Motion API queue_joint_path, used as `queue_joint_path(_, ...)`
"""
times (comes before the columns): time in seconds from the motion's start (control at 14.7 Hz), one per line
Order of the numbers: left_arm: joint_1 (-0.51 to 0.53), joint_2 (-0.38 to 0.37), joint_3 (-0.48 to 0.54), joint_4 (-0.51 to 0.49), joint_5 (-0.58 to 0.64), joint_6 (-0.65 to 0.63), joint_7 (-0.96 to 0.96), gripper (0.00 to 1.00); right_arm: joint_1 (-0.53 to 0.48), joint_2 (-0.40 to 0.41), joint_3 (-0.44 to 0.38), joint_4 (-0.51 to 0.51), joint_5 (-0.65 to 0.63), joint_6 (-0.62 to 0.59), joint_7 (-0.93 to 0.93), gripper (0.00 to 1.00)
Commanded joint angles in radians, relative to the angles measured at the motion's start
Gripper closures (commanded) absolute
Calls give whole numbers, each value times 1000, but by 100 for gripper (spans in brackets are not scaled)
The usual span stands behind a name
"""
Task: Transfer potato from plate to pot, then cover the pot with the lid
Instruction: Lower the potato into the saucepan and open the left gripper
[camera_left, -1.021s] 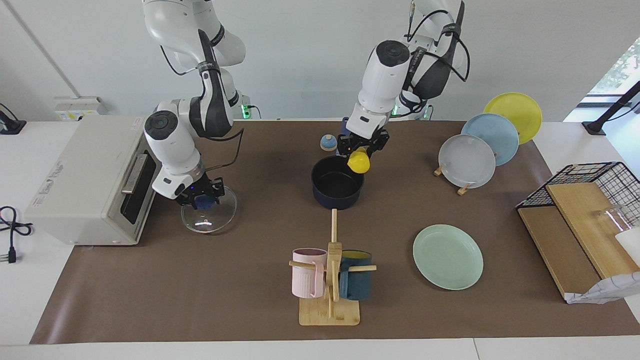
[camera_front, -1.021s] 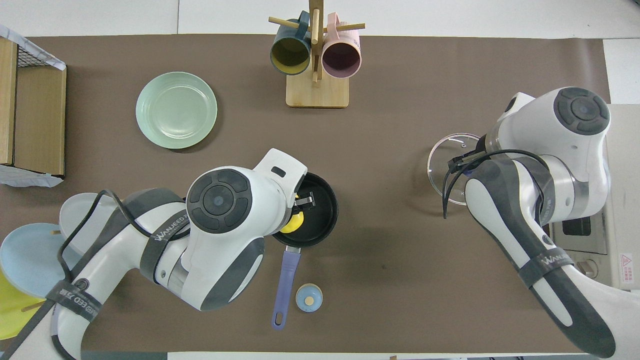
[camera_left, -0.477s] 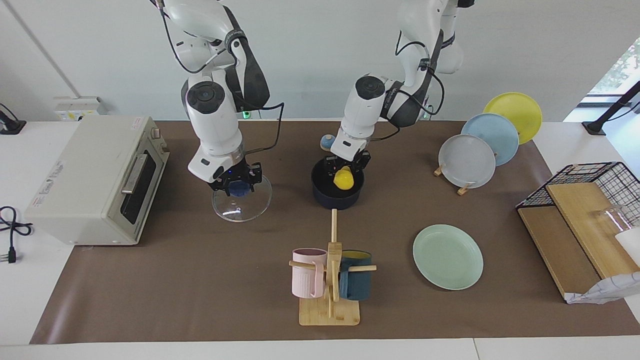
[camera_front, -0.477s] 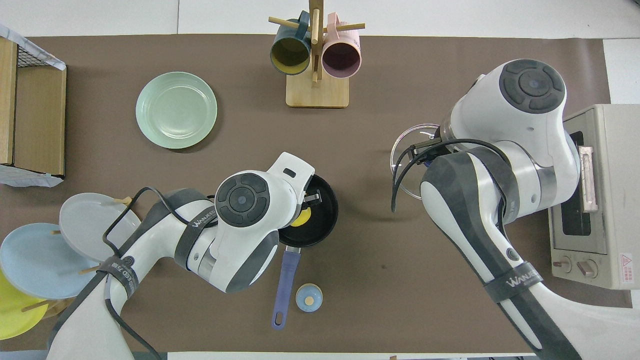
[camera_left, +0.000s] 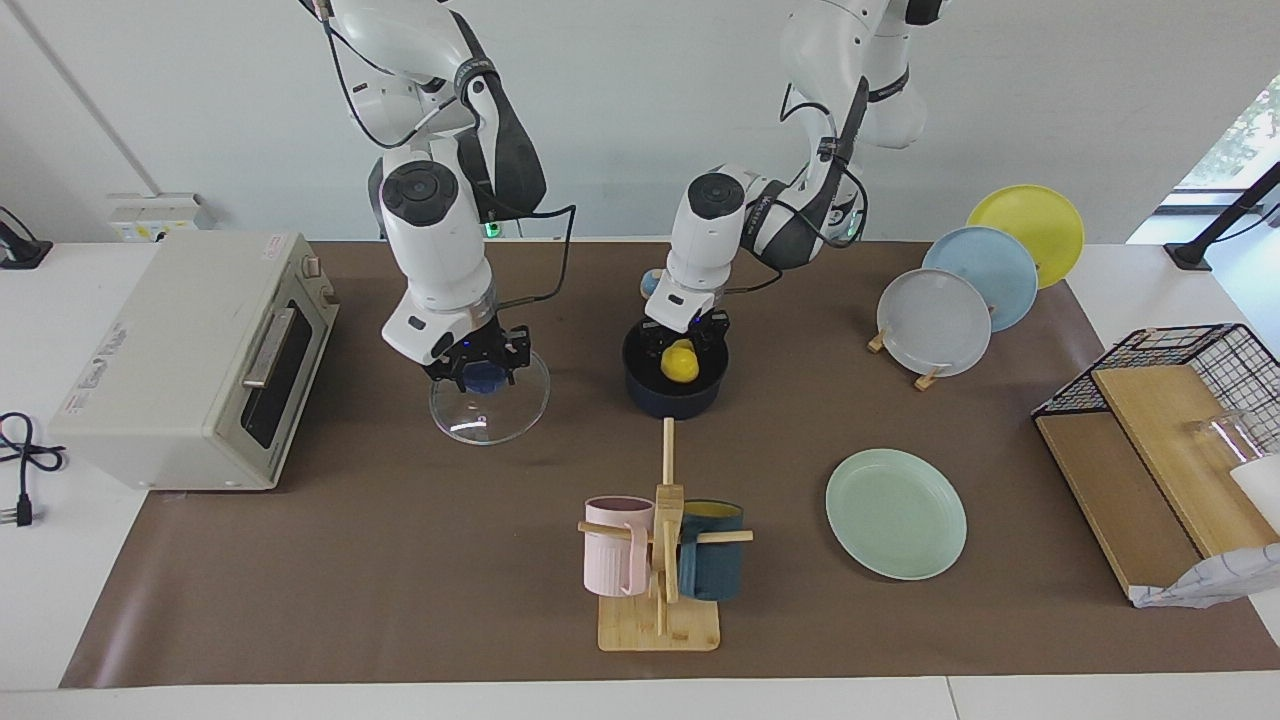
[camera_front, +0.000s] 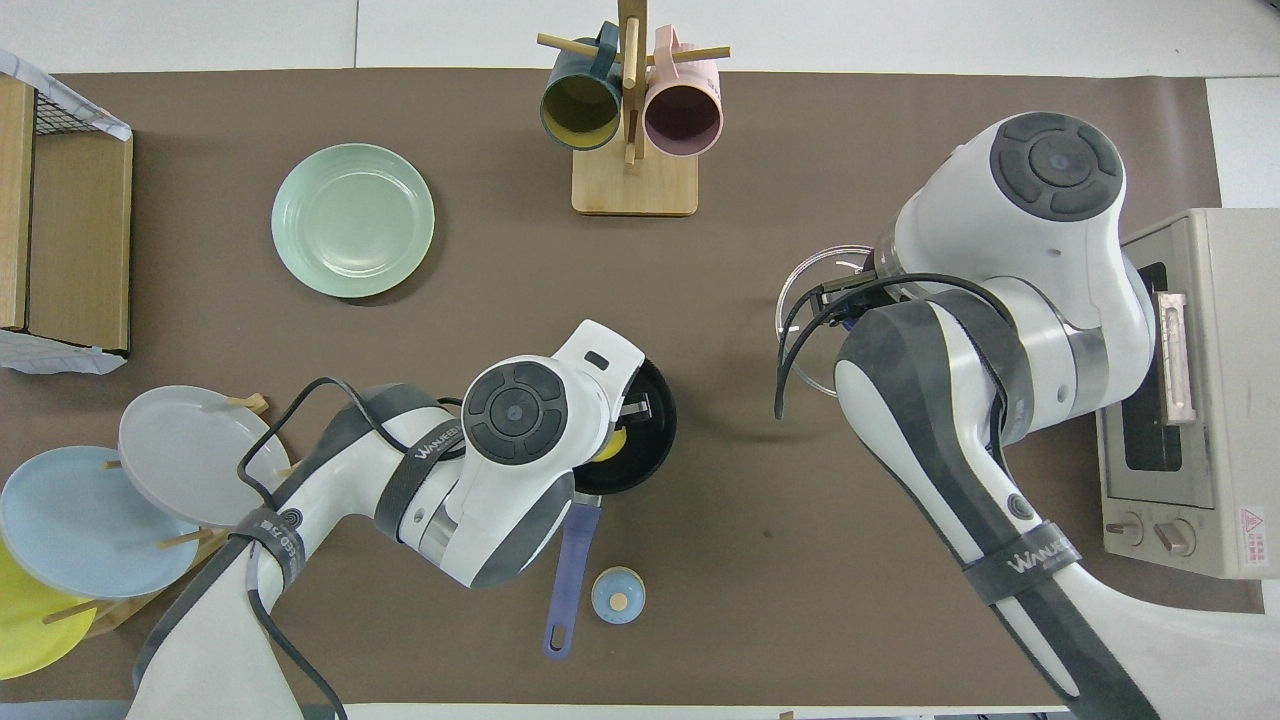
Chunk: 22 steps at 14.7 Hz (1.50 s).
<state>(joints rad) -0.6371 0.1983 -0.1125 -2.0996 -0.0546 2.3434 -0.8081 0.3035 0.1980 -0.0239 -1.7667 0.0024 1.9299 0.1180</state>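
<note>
The left hand (camera_left: 684, 349) grips the glossy yellow toy potato (camera_left: 680, 362) inside the navy saucepan (camera_left: 674, 392), unreleased; the right hand (camera_left: 478, 368) holds the round glass lid (camera_left: 490, 402) by its knob, ready for covering.

Potato lowers into the pot while the lid comes off the counter

The left end effector (camera_left: 683, 345), closed on the potato (camera_left: 681, 363), has dropped from the pot (camera_left: 674, 390) rim into its mouth. The right end effector (camera_left: 478, 368), clamped on the lid (camera_left: 490, 405) knob, has carried the lid away from the toaster oven (camera_left: 190, 360), toward the pot, slightly raised.
</note>
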Motion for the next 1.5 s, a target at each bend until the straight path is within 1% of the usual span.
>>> queue_joint_path(0.0,-27,-8,19,-34,24,31,-22,100,12,11,2,30,19,-23,48,100)
queue_joint_path(0.14,-36,-3,19,-62,29,65,-23,100,25,11,2,30,19,-22,71,100)
queue_joint_path(0.27,-39,-3,21,-68,30,68,-22,100,37,12,2,30,19,-22,86,100)
queue_joint_path(0.34,-38,-3,21,-68,41,67,-20,86,39,11,2,30,19,-22,86,100)
queue_joint_path(0.41,-36,-3,19,-66,51,65,-19,20,39,11,2,30,19,-19,91,100)
queue_joint_path(0.48,-32,-5,20,-59,52,62,-16,0,39,11,2,30,19,-19,97,100)
queue_joint_path(0.61,-23,-20,22,-43,52,51,-3,0,39,11,2,30,19,-19,97,100)
queue_joint_path(0.75,6,-49,24,-21,53,-5,15,0,39,11,2,30,19,-19,97,100)
queue_joint_path(0.89,48,-74,22,53,53,-123,67,0,39,12,2,30,19,-19,97,100)
queue_joint_path(1.02,127,-115,22,149,42,-284,166,0,40,11,2,30,19,-17,101,100)
queue_joint_path(1.23,255,-164,22,292,29,-487,300,0,39,12,33,38,19,-15,156,100)
queue_joint_path(1.43,385,-223,30,357,-5,-613,473,0,40,37,88,97,16,-25,238,100)
